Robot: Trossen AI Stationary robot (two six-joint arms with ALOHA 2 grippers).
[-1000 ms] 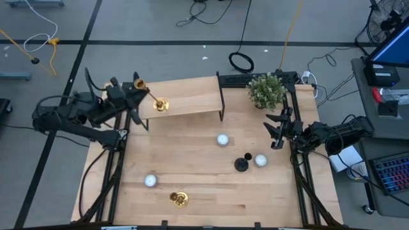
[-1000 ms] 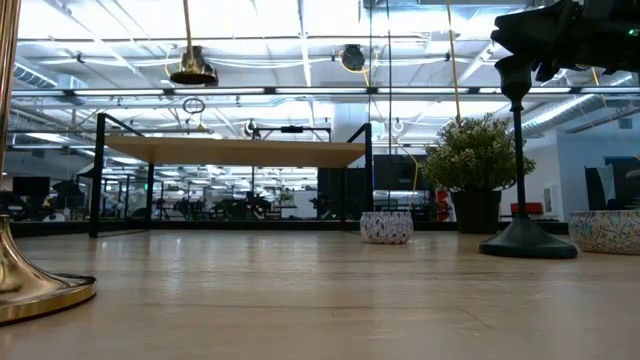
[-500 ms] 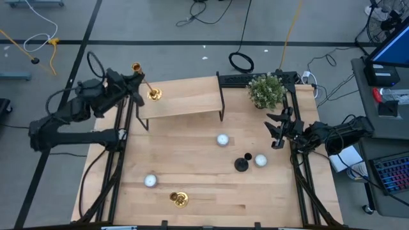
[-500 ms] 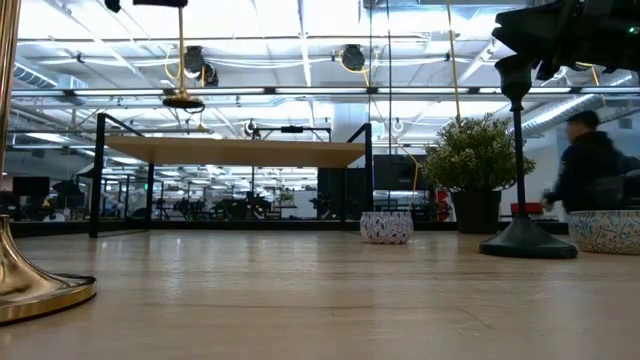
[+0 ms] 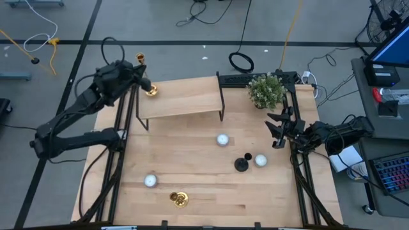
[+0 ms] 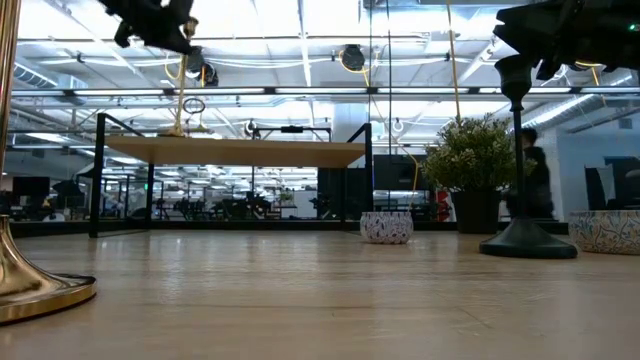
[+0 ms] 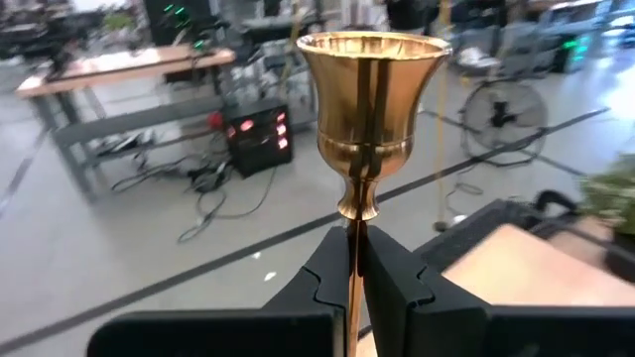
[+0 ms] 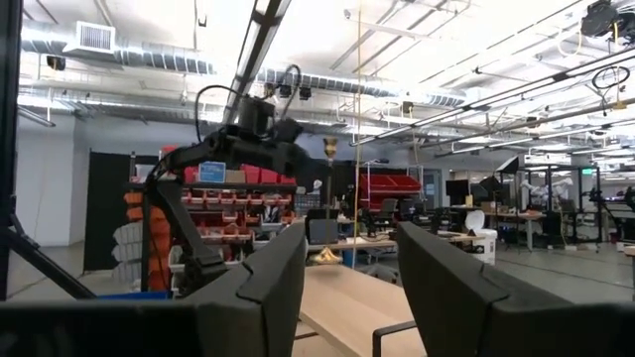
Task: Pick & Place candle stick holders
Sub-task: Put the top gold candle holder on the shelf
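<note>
Gold holders: 2 | black: 1 | left jaws clamp one gold | right jaws parted, empty

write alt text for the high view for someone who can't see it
Seen from above, the left tool holds a gold candle stick holder by its stem over the raised shelf at the table's far left. A second gold holder, a black holder and the idle right tool are nearer.
</note>
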